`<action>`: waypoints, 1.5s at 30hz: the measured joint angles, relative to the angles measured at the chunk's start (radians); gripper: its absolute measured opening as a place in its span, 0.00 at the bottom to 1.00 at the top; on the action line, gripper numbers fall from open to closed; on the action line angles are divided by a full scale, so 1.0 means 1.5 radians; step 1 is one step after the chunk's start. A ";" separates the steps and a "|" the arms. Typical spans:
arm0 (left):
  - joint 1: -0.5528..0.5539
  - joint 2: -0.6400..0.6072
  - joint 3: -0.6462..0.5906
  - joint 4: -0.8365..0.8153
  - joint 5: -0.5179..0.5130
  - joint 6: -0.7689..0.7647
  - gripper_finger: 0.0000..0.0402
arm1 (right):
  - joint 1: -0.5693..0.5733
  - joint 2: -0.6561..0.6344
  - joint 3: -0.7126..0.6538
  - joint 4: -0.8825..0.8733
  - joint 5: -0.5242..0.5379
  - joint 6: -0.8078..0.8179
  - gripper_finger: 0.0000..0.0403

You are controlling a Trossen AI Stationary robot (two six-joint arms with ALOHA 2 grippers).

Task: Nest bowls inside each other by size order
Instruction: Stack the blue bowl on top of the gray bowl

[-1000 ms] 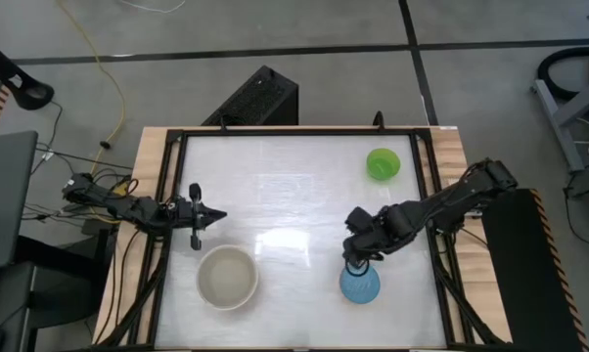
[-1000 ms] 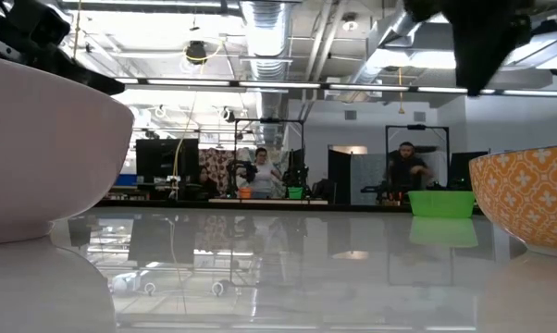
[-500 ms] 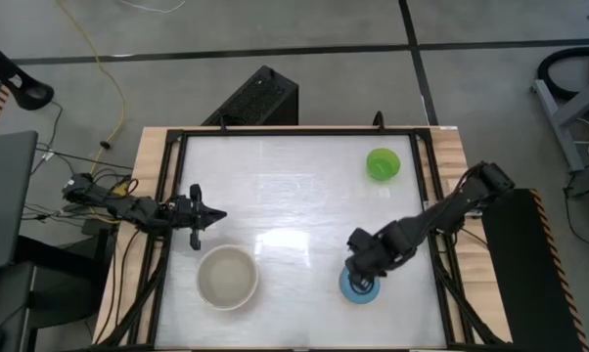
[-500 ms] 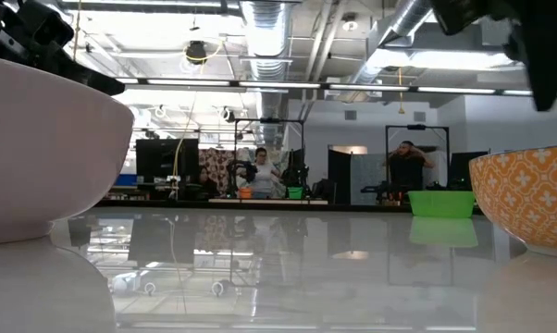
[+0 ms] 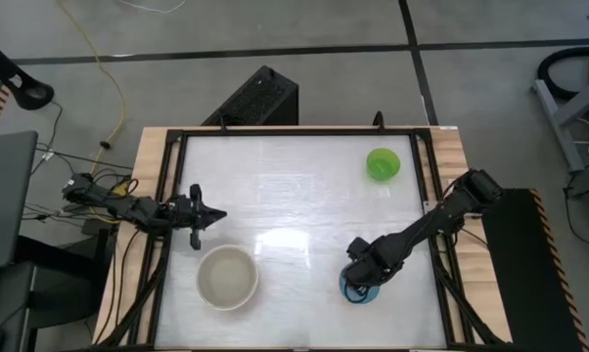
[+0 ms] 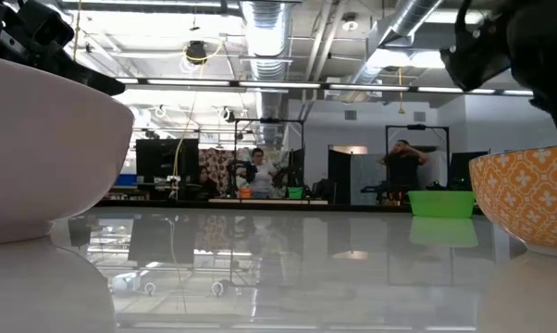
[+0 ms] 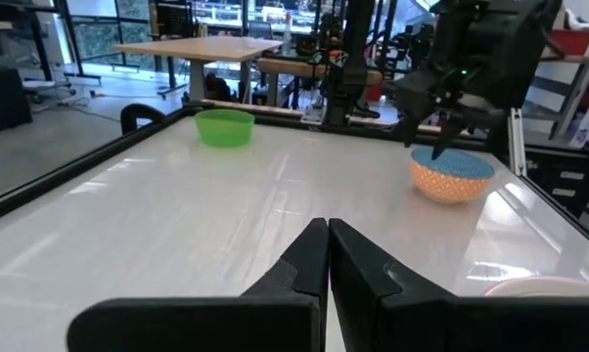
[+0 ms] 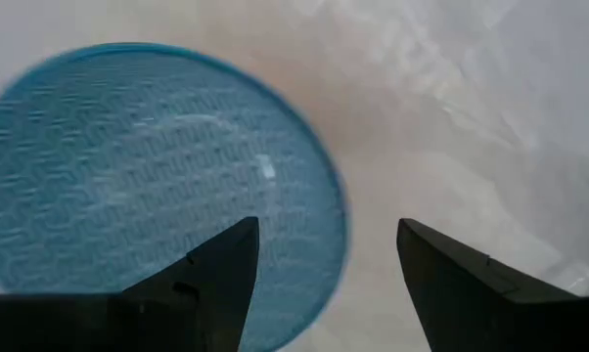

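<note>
A bowl, light blue inside and orange-patterned outside (image 5: 361, 288), stands on its base at the table's near right. It also shows in the left wrist view (image 7: 451, 176), the low view (image 6: 528, 199) and the right wrist view (image 8: 148, 176). My right gripper (image 5: 363, 272) is open and points down just over it. One finger is over the inside and one is outside the rim (image 8: 339, 210). The cream-white bowl (image 5: 227, 278) stands near left and the green bowl (image 5: 383, 163) far right. My left gripper (image 5: 216, 215) is shut and empty. No separate beige-grey bowl shows.
A black frame (image 5: 167, 196) edges the white table top. The middle of the table lies bare between the bowls. People and desks show in the room beyond the table's far edge in the low view.
My right gripper has gone toward the table's near edge and down. It was beside the blue bowl's far rim and now stands right over the bowl. The bowl has stayed where it was.
</note>
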 joint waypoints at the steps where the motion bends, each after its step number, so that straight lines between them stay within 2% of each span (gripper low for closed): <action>1: 0.000 0.000 0.000 0.000 0.000 0.000 0.00 | 0.000 -0.001 -0.008 0.009 0.002 0.000 0.66; 6: 0.000 0.000 0.000 0.000 -0.005 -0.001 0.00 | 0.000 -0.001 -0.043 0.075 0.002 -0.002 0.65; 9: 0.000 0.000 0.000 0.000 -0.006 -0.008 0.00 | 0.000 -0.001 -0.064 0.121 0.003 -0.017 0.60; 12: 0.000 0.000 0.000 0.001 -0.006 -0.013 0.00 | -0.005 -0.001 -0.068 0.122 0.008 -0.025 0.48; 18: 0.000 0.000 0.000 0.001 -0.008 -0.013 0.00 | -0.018 -0.001 -0.068 0.107 0.010 -0.087 0.13; 20: 0.000 0.000 0.000 0.001 -0.008 -0.013 0.00 | -0.026 -0.005 -0.066 0.109 0.009 -0.106 0.05; 25: 0.000 0.000 0.000 0.001 -0.008 -0.013 0.00 | -0.048 -0.027 -0.068 0.102 0.009 -0.116 0.06; 33: 0.000 0.000 0.000 0.001 -0.008 -0.013 0.00 | -0.103 -0.131 -0.064 0.110 0.014 -0.130 0.04; 37: 0.000 0.000 0.000 0.001 -0.008 -0.013 0.00 | -0.130 -0.161 -0.034 0.115 0.069 -0.131 0.04; 41: 0.000 0.000 0.000 0.001 -0.007 -0.014 0.00 | -0.159 -0.142 0.017 0.163 0.102 -0.170 0.04; 45: 0.000 0.000 0.000 0.001 -0.008 -0.015 0.00 | -0.184 -0.066 0.090 0.264 0.098 -0.268 0.04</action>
